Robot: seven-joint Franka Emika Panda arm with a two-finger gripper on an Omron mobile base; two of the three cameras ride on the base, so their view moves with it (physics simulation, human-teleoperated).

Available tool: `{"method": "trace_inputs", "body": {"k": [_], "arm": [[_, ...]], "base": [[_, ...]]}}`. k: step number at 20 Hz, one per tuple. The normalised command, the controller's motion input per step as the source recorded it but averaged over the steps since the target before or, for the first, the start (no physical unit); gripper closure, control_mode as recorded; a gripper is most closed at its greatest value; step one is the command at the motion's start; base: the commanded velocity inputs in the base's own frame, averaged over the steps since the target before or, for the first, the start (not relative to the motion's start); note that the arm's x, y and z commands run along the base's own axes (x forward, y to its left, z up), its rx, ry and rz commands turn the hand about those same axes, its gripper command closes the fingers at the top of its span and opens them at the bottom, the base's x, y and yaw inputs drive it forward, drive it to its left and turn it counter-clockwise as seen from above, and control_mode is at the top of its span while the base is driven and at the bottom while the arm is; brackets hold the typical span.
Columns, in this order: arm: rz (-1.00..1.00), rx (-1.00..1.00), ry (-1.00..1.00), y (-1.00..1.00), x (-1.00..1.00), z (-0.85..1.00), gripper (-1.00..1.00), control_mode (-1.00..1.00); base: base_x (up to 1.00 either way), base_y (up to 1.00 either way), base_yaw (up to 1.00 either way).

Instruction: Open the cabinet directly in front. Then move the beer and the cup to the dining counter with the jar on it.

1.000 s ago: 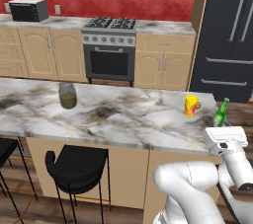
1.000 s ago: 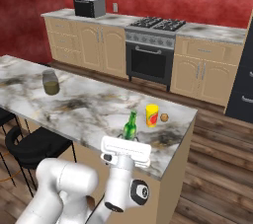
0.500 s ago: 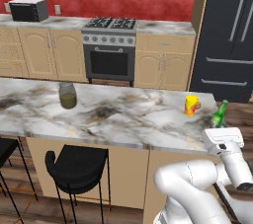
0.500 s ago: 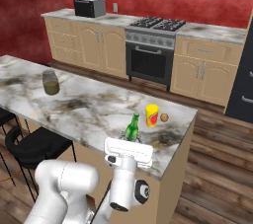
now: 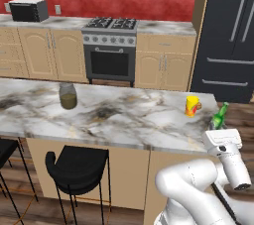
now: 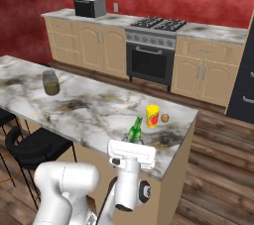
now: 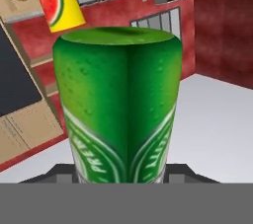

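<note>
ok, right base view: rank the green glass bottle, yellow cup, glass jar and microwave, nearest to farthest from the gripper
1. Slim green glass bottle: right at the gripper, near the marble island's right end.
2. Small yellow cup: just beyond the bottle, slightly right.
3. Clear glass jar with grey lid: far left on the island.
4. Grey microwave: on the back counter by the red wall.
</note>
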Motion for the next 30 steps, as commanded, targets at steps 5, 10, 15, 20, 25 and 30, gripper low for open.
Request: {"method": "trace_inputs", "body": {"k": [5,10,15,20,25,30], "arm": [[0.00,-0.05,-0.15,-0.27,-0.12,-0.16,1.00,-1.00],[0.00,-0.06,-0.12,-0.26,-0.12,-0.17,1.00,-1.00],[0.00,-0.06,-0.09,-0.32,-0.13,-0.22,1.00,-1.00],[0.00,-0.08,-0.07,-0.35,-0.26,-0.23,1.00,-1.00],[0.00,-0.07,-0.05,-0.30,-0.17,-0.19,1.00,-1.00],[0.00,-0.03,-0.05,-0.34,-0.07,-0.13,1.00,-1.00]], "base": [[0.00,0.00,0.00],[0.00,0.00,0.00],[0.00,0.00,0.00],[0.00,0.00,0.00],[0.00,0.00,0.00],[0.00,0.00,0.00]]}}
